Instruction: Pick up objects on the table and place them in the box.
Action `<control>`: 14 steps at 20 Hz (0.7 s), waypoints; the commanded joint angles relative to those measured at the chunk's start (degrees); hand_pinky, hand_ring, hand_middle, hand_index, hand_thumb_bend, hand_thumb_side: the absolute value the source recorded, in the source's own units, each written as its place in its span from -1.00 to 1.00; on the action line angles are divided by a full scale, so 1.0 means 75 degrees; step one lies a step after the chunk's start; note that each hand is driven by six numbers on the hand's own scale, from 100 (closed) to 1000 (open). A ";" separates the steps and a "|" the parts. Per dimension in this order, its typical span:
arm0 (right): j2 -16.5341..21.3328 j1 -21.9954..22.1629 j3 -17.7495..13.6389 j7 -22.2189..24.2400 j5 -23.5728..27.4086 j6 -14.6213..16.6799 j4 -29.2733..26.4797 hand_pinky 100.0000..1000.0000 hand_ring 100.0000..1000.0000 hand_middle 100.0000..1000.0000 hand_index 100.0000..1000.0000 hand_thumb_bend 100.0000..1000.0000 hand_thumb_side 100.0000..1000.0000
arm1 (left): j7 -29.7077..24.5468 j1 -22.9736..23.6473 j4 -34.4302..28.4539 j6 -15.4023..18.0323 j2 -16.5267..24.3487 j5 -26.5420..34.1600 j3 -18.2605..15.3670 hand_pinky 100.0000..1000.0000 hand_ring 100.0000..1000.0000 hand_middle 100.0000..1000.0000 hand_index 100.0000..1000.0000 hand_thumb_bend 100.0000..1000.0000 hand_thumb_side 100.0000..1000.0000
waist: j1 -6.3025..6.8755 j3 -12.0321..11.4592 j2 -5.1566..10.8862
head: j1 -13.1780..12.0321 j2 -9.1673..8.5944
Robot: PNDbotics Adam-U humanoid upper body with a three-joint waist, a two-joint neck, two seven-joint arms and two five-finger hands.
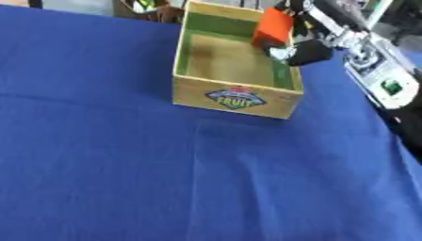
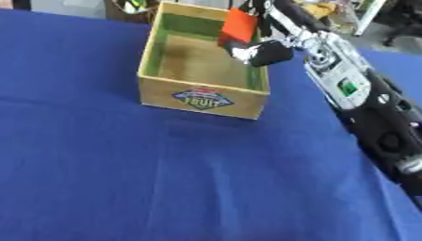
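A yellow wooden box [image 1: 235, 98] with a green inside and a "FRUIT" label on its front wall stands on the blue cloth at the far middle. My right hand [image 1: 310, 51] reaches in from the right over the box's right rim. It is shut on an orange block-shaped object [image 1: 273, 27], which hangs tilted above the box's far right corner. The floor of the box [image 2: 194, 56] shows bare where I can see it. My left hand is in neither view.
My right forearm [image 2: 346, 87], silver and black with a green light, runs along the table's right edge. The blue cloth [image 1: 124, 164] covers the whole table. Some dark clutter [image 1: 144, 7] stands beyond the far edge behind the box.
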State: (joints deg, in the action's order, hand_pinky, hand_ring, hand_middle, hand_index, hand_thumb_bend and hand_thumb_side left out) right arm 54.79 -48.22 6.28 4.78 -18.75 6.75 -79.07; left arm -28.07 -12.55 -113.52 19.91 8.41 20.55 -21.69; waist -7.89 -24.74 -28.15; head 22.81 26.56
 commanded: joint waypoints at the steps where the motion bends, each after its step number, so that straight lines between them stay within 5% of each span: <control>1: 0.0142 -0.0268 0.0040 -0.0201 -0.0179 0.0088 0.0114 -0.20 0.12 -0.90 -0.93 -1.00 -0.96 | -0.0032 0.0003 -0.0143 0.0063 0.0031 -0.0038 0.0040 -0.72 -0.56 -0.32 0.44 -1.00 1.00 | 0.0059 -0.0028 0.0128 | 0.0127 -0.0145; 8: -0.0074 -0.0397 0.0217 -0.0524 -0.1065 0.0399 0.0370 -0.19 0.12 -0.85 -0.87 -1.00 -0.95 | -0.0074 -0.0050 -0.0143 0.0091 -0.0032 -0.0060 0.0048 -0.72 -0.57 -0.32 0.44 -1.00 1.00 | 0.0023 -0.0152 -0.0011 | 0.0208 -0.0316; 11: -0.0111 -0.0398 0.0211 -0.0703 -0.1435 0.0483 0.0510 -0.11 0.17 -0.58 -0.51 -1.00 -0.89 | -0.0081 -0.0037 -0.0143 0.0097 -0.0075 -0.0087 0.0035 -0.72 -0.57 -0.33 0.44 -1.00 1.00 | 0.0005 -0.0211 -0.0059 | 0.0246 -0.0387; 12: -0.0116 -0.0400 0.0221 -0.0733 -0.1547 0.0531 0.0529 -0.02 0.25 -0.38 -0.19 -1.00 -0.49 | -0.0084 -0.0030 -0.0143 0.0097 -0.0088 -0.0101 0.0032 -0.72 -0.57 -0.33 0.44 -1.00 1.00 | 0.0001 -0.0219 -0.0068 | 0.0254 -0.0399; 13: -0.0117 -0.0400 0.0234 -0.0729 -0.1652 0.0606 0.0528 -0.01 0.26 -0.35 -0.14 -1.00 -0.40 | -0.0085 -0.0023 -0.0143 0.0097 -0.0099 -0.0116 0.0029 -0.72 -0.57 -0.33 0.44 -1.00 1.00 | -0.0003 -0.0222 -0.0074 | 0.0258 -0.0406; 14: -0.0113 -0.0403 0.0245 -0.0711 -0.1754 0.0712 0.0501 0.10 0.40 -0.16 0.24 -0.86 0.22 | -0.0085 -0.0015 -0.0143 0.0094 -0.0107 -0.0131 0.0026 -0.72 -0.58 -0.33 0.44 -1.00 1.00 | -0.0008 -0.0219 -0.0078 | 0.0259 -0.0409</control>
State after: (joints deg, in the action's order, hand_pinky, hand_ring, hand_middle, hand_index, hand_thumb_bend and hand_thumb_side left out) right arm 52.67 -50.15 8.54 -0.29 -30.69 11.41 -74.89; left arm -28.60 -12.62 -113.52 20.52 7.03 19.86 -21.38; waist -8.27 -26.36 -30.01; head 24.51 24.41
